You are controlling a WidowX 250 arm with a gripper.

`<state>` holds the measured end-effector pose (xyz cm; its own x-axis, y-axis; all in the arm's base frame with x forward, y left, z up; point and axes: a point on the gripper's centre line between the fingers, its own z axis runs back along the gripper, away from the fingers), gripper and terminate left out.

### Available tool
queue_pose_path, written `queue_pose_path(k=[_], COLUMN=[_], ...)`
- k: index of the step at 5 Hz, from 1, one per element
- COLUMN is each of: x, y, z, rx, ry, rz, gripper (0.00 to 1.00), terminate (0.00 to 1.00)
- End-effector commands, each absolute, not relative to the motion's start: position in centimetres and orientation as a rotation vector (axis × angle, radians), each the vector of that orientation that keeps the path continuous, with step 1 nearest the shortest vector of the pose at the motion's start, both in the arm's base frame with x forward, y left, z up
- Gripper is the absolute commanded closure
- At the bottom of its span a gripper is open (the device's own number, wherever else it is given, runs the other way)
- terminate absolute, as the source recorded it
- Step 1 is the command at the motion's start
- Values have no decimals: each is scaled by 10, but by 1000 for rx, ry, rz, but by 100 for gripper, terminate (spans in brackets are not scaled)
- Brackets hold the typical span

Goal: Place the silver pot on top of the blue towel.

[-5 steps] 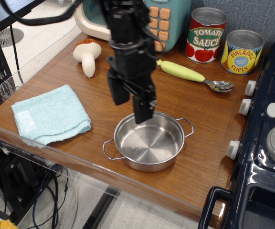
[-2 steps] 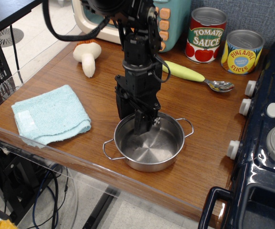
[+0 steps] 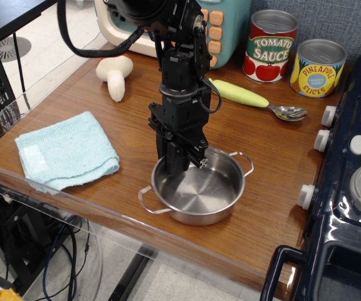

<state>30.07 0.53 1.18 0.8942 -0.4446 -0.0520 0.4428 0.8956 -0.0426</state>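
Note:
The silver pot [image 3: 207,192] is a shallow shiny steel pot with two wire loop handles, near the front edge of the wooden table [image 3: 274,169]. My gripper [image 3: 175,167] comes straight down on its back-left rim, fingers closed together over the rim, one inside and one outside. The pot looks slightly tilted. The blue towel [image 3: 66,151] lies folded and flat at the table's front left, about a third of a pot's width left of the pot, with a white tag patch.
A toy mushroom [image 3: 115,73] lies at the back left. A green-handled spoon [image 3: 251,98], a tomato sauce can [image 3: 269,46] and a pineapple can [image 3: 318,68] are behind the pot. A dark blue toy stove [image 3: 356,182] borders the right side. A teal appliance [image 3: 221,25] stands at the back.
My gripper came down from above the pot onto its back-left rim and its fingers closed together. The pot shifted slightly and its left handle moved a little.

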Motion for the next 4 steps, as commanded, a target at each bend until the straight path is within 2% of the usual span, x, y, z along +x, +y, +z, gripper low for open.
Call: queue_pose_path(k=[1,3,4], x=[295,272,256], y=[20,71,114], z=[46,79,82], rx=[-85,-140,-81], ry=[-22,-43,-39], rz=[-472,-417,-326], gripper=[100,100,100], terminate=[0,0,0])
